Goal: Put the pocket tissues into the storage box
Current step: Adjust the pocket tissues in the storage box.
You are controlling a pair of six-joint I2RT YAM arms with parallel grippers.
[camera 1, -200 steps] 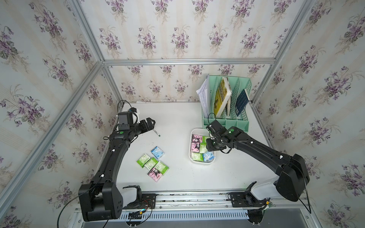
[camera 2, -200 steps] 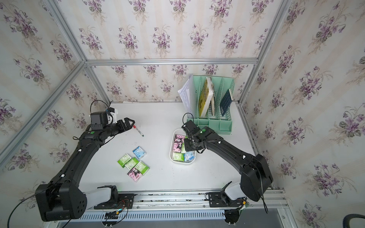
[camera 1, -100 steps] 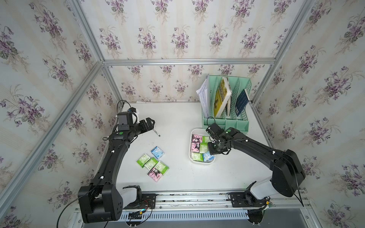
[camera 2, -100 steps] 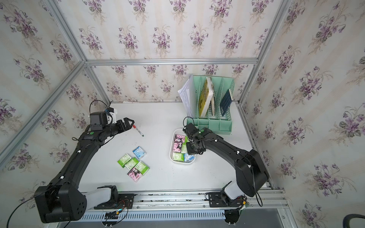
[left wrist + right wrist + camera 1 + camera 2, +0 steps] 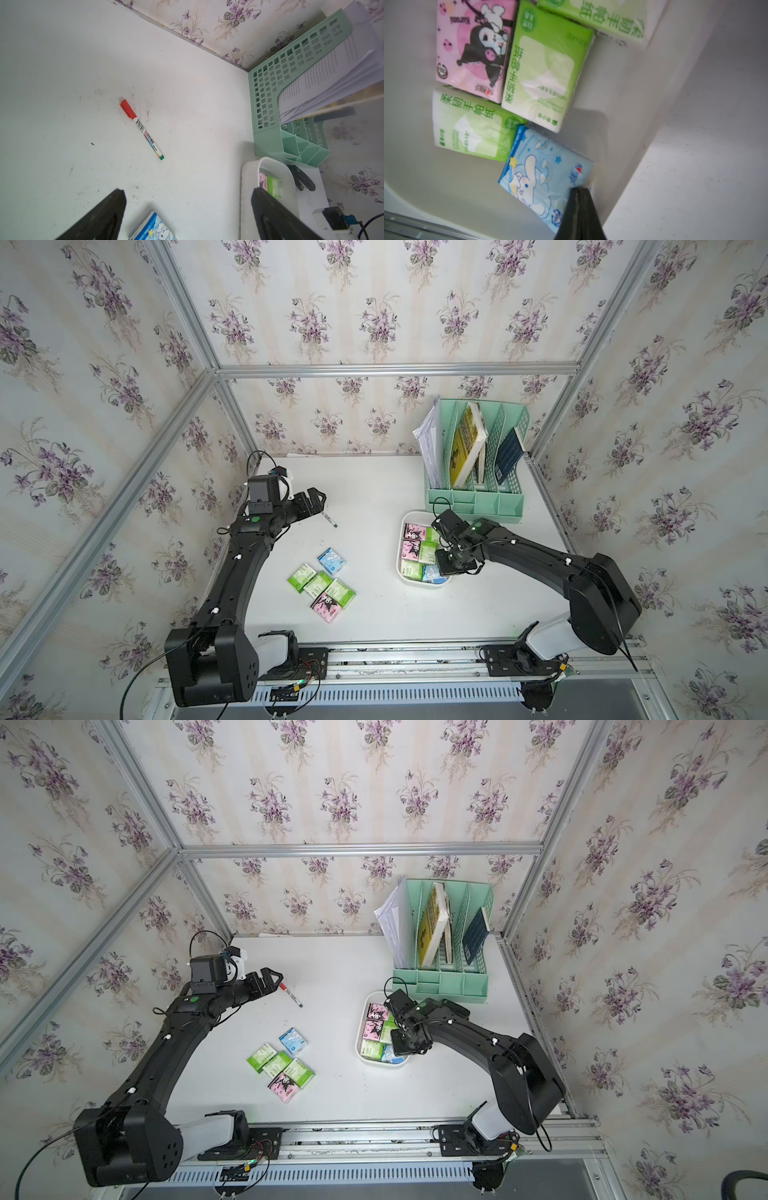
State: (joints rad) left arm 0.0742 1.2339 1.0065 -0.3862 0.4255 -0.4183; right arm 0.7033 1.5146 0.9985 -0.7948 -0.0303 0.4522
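Right gripper (image 5: pixel 579 194) is shut, jaws together, its tip set against a corner of the light blue packet (image 5: pixel 542 176) inside the storage box (image 5: pixel 415 514), judged a nudge to seat it flat (pinched film cannot be ruled out). Left gripper (image 5: pixel 189 192) is held apart and empty over the counter (image 5: pixel 374 489) near the marker pen (image 5: pixel 142 128), clear of the box. Five pocket tissues (image 5: pixel 318 584) lie clustered on the counter, well apart from the box

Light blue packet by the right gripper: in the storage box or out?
In: the light blue packet lies on the storage box floor, inside its walls.
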